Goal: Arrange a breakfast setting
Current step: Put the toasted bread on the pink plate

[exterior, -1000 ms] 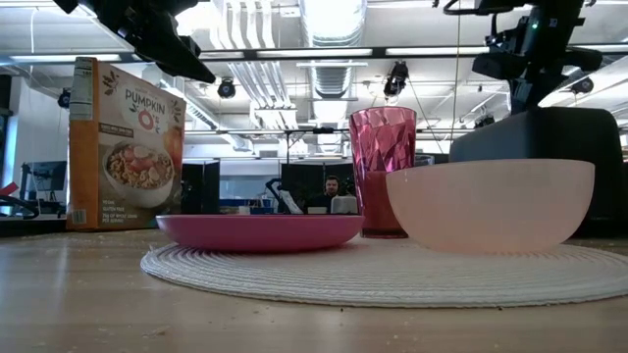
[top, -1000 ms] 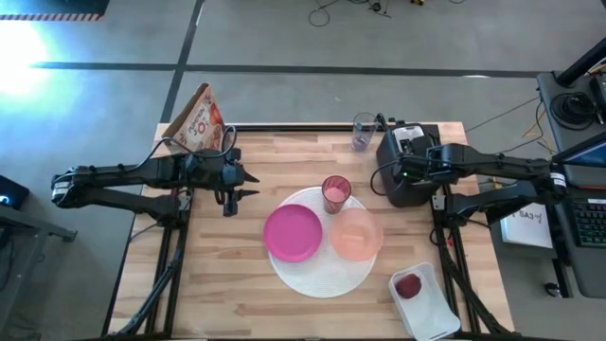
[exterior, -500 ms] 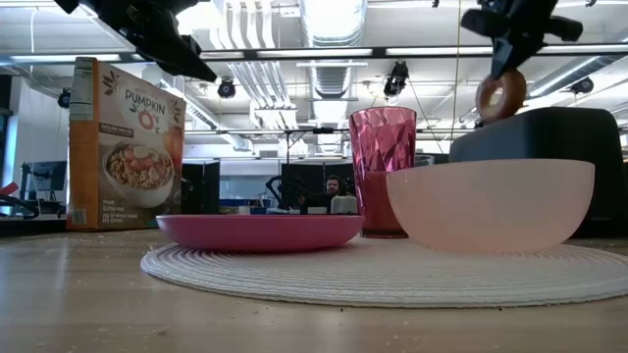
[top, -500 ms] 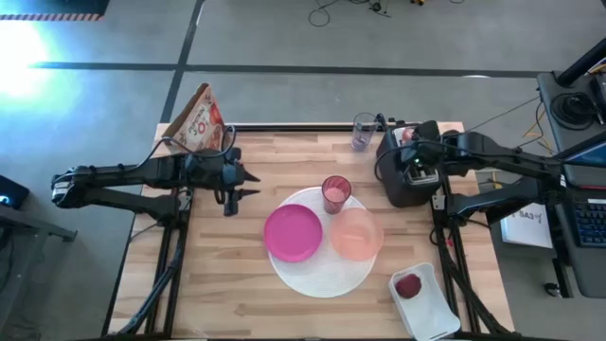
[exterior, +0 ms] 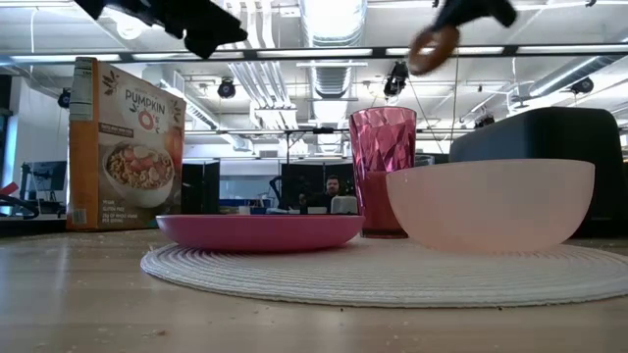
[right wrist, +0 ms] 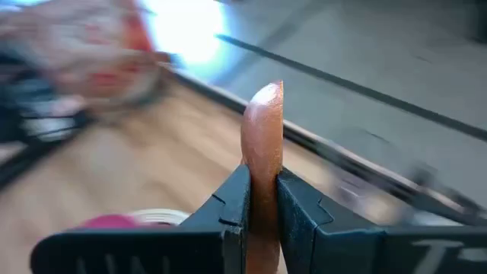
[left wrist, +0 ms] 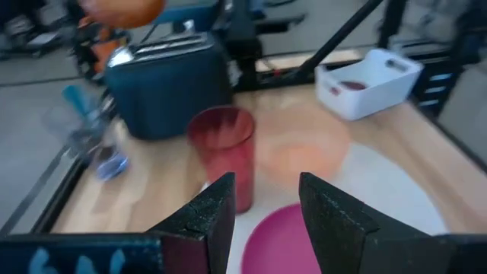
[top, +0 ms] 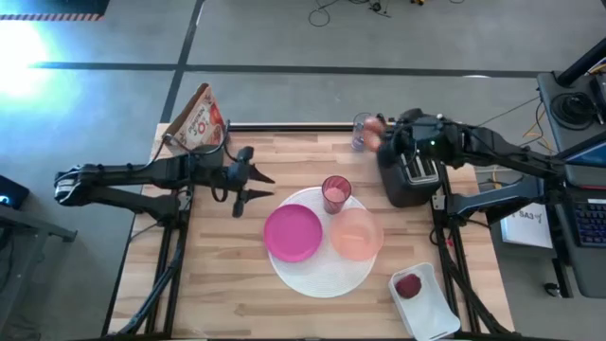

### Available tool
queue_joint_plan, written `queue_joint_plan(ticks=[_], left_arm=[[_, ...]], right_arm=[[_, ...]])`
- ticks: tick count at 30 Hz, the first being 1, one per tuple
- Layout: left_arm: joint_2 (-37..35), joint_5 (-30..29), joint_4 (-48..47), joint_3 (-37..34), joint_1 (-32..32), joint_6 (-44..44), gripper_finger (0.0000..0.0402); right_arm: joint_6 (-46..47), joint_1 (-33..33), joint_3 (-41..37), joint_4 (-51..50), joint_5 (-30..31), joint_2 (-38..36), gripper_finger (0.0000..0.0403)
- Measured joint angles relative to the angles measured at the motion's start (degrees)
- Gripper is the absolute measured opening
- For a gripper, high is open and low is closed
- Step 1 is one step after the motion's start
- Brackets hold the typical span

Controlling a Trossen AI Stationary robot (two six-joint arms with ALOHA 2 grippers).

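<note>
Light wooden desk (top: 218,275) carries everything. Large white round woven disc (top: 320,279) sits mid-desk. On it: small magenta plate (top: 293,232) at the left, translucent peach bowl (top: 356,233) just beside the plate on the right, pink ribbed tumbler (top: 335,193) upright at the disc's far edge, behind both. Black toaster (top: 409,175) stands at the right far side, near the tumbler. Cereal box with orange pumpkin print (top: 197,121) stands at the far left corner. White rectangular tray (top: 425,301) at the near right corner holds a small red fruit (top: 408,286). Clear glass (top: 362,133) at the far edge, left of the toaster.

Right gripper (top: 381,138) is raised above the far edge by the toaster, fingers clamped on a tan bagel (right wrist: 262,141), held edge-on, well above the tumbler in the low view (exterior: 433,48).

Left gripper (top: 254,185) hovers over the desk left of the disc, fingers (left wrist: 205,217) apart, holding nothing.
</note>
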Motion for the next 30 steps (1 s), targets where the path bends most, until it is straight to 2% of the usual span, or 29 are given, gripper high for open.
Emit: queue_joint_plan(ticks=[3,8,14,21,26,30], left_arm=[[1.88,1.35,3.22,-0.04,0.01,0.14,0.013],[4.51,2.92,8.93,0.07,0.01,0.12,0.013],[6.2,3.23,15.0,0.17,0.01,0.07,0.013],[6.28,3.23,15.64,0.2,0.01,0.07,0.0133],[6.28,3.23,15.62,0.2,0.01,0.07,0.0161],[6.28,3.23,15.62,0.2,0.01,0.09,0.0195]], right_arm=[[-5.06,0.02,-1.01,7.9,-6.94,0.29,0.0038],[-10.97,0.36,-1.09,11.33,-13.08,2.17,0.0038],[-13.71,2.78,-1.15,11.6,-15.75,5.65,0.0038],[-15.01,6.82,-1.18,12.9,-16.0,7.87,0.0038],[-17.16,9.47,-1.18,17.54,-19.66,7.91,0.0038],[-18.05,10.72,-1.18,18.53,-19.88,7.85,0.0038]])
